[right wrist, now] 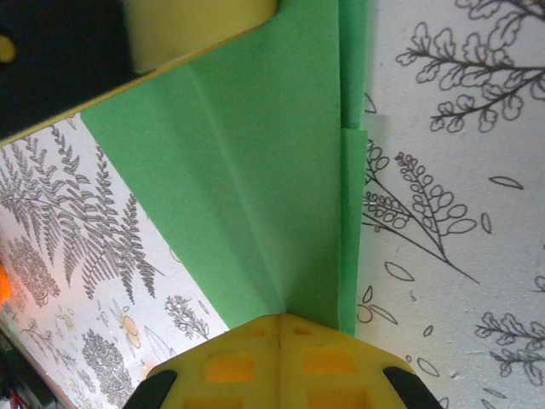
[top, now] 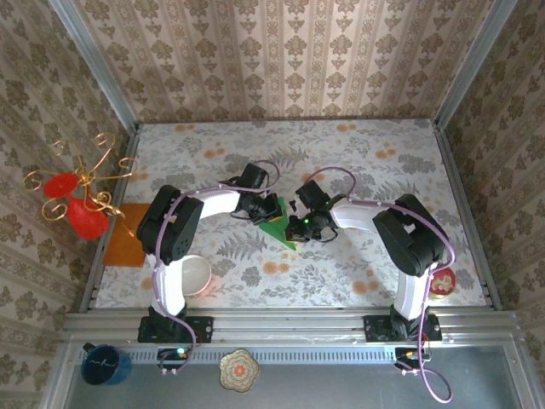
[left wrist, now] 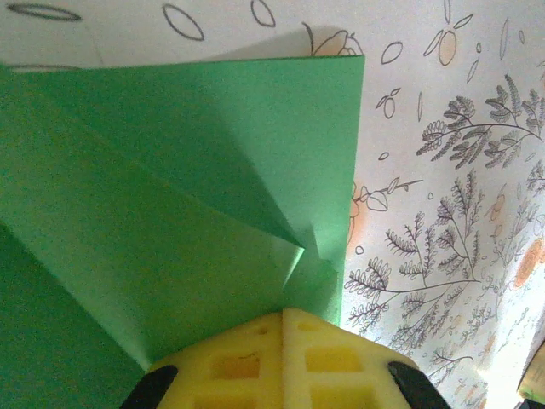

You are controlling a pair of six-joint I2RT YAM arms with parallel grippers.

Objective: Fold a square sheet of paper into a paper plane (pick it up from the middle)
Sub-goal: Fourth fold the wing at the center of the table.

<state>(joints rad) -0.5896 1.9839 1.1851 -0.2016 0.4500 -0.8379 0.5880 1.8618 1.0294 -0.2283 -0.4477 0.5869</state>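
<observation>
We note the half-folded plane (top: 278, 223) held between both arms, left gripper (left wrist: 283, 319) and right gripper (right wrist: 279, 322) each pinched tight on an opposite edge, paper fanning ahead of both tips, long crease running straight out from the right tips, arms equally near.

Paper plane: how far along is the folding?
Done: the paper carries diagonal creases and overlapping flaps. In hand: left gripper and right gripper are each shut on an edge of it. Left: no finished dart shape shows yet, so more folds look needed.
</observation>
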